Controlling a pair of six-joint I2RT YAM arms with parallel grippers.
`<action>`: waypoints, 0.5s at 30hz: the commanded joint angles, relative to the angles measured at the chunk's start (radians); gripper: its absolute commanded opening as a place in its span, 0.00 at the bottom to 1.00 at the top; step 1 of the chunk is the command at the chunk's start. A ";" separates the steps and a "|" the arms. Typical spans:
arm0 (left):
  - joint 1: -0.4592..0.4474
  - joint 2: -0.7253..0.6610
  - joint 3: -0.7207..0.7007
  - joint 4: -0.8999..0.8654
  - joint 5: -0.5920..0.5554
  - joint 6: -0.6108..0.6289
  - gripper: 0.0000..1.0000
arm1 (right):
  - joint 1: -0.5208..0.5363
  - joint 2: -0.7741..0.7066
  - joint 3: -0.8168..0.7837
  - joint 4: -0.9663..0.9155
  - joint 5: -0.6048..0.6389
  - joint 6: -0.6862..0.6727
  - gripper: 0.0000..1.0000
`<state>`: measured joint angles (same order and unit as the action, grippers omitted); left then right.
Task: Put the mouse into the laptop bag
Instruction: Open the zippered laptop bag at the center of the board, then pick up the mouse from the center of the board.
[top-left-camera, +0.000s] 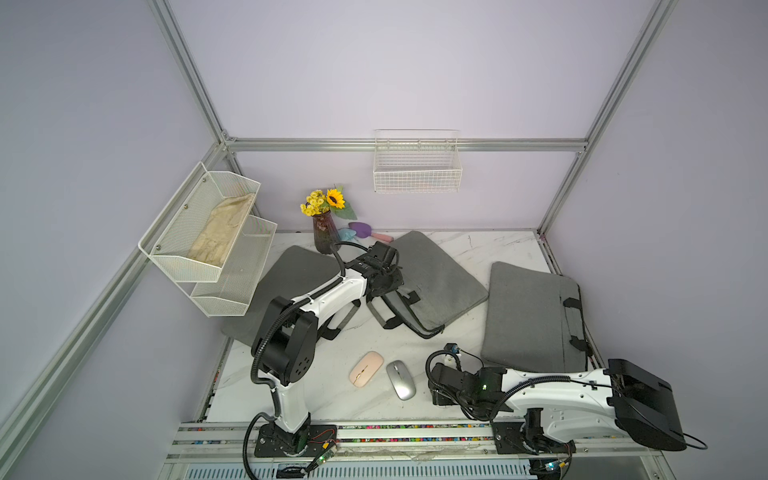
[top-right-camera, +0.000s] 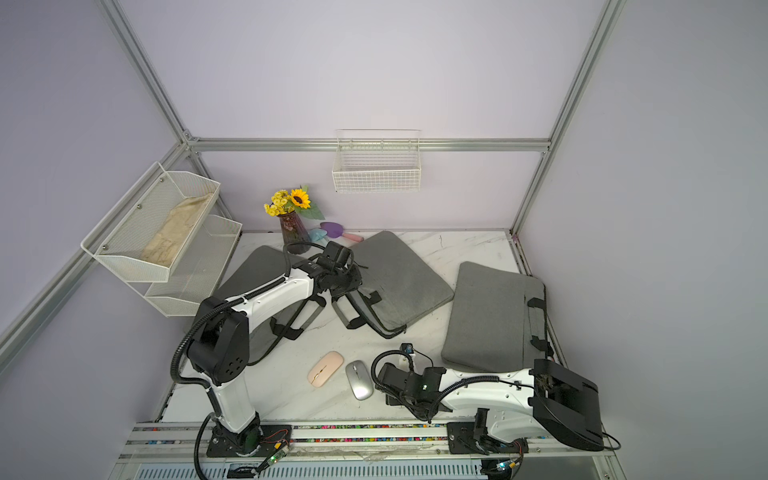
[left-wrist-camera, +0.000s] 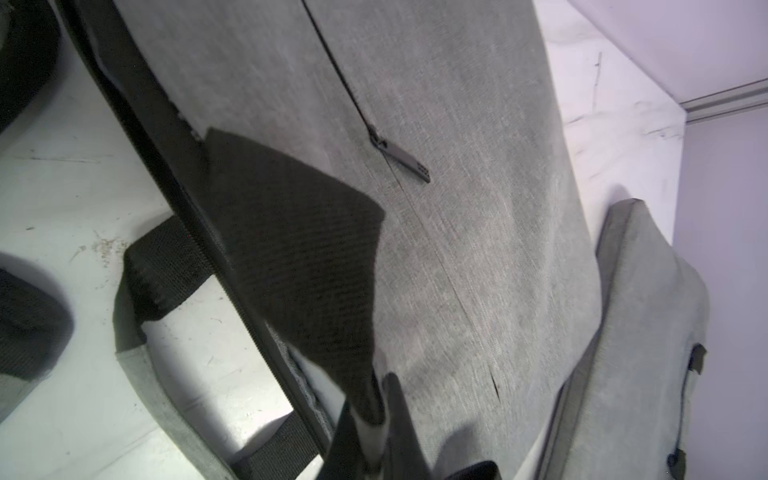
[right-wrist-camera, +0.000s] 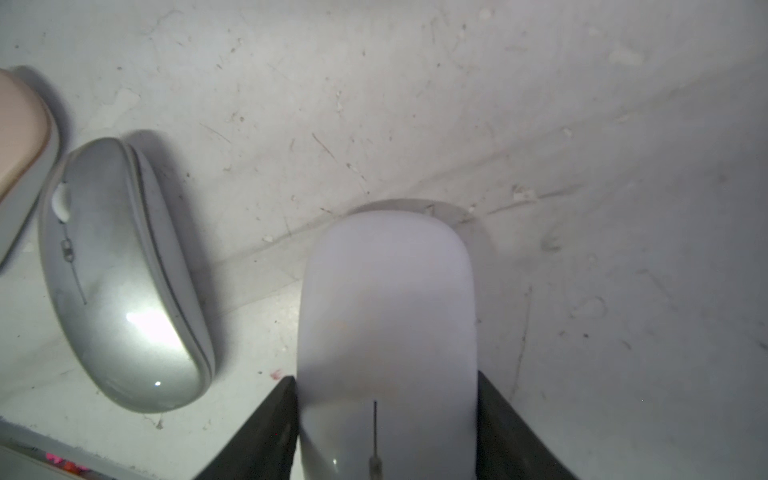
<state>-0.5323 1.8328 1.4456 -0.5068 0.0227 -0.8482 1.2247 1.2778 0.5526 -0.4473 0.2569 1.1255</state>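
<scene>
The right hand (right-wrist-camera: 385, 377) is low at the front of the table (top-left-camera: 332, 399). Its two black fingers are drawn in against the flanks of a white mouse (right-wrist-camera: 386, 299), about half-open and seemingly touching both sides. The mouse sits flat on the table, not yet lifted. A silver mouse (right-wrist-camera: 120, 274) lies just beside it, and a pink mouse (top-left-camera: 365, 369) lies beyond that.

Across the table the left hand (left-wrist-camera: 374, 411) is pinched shut on a black strap (left-wrist-camera: 299, 232) of the middle laptop bag (top-left-camera: 436, 278), apparently to hold it ready.

The mouse looks light and rigid, a smooth plastic shell with a domed back — slippery, I'd guess. A grip across the straight sides near mid-length, as here, seems safer than one on the curved top. It would not crush easily, but I wouldn't want it dropped. The bag is soft grey fabric, so it will probably sag unless something holds its mouth apart.

The table is white and marble-patterned, scuffed and flecked with grit. Two more grey bags lie to either side of the middle one — so much of the far half is covered. Pale lilac walls in an aluminium frame close the space in. A wire basket (top-left-camera: 417, 166) hangs on the back wall, a mesh shelf (top-left-camera: 199, 232) is mounted at one side, and a vase of flowers (top-left-camera: 325, 232) stands at the rear.
</scene>
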 joint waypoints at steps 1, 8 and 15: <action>-0.017 -0.076 0.101 -0.008 0.017 0.027 0.00 | 0.007 0.048 -0.033 0.047 -0.050 0.047 0.62; -0.023 -0.100 0.098 -0.011 0.039 0.026 0.00 | 0.006 0.048 0.027 0.056 0.020 0.034 0.55; -0.034 -0.132 0.120 -0.014 0.059 0.036 0.00 | -0.058 0.082 0.172 0.113 0.113 -0.082 0.54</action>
<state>-0.5537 1.7752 1.4513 -0.5316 0.0471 -0.8444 1.1999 1.3369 0.6559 -0.3862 0.3141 1.0962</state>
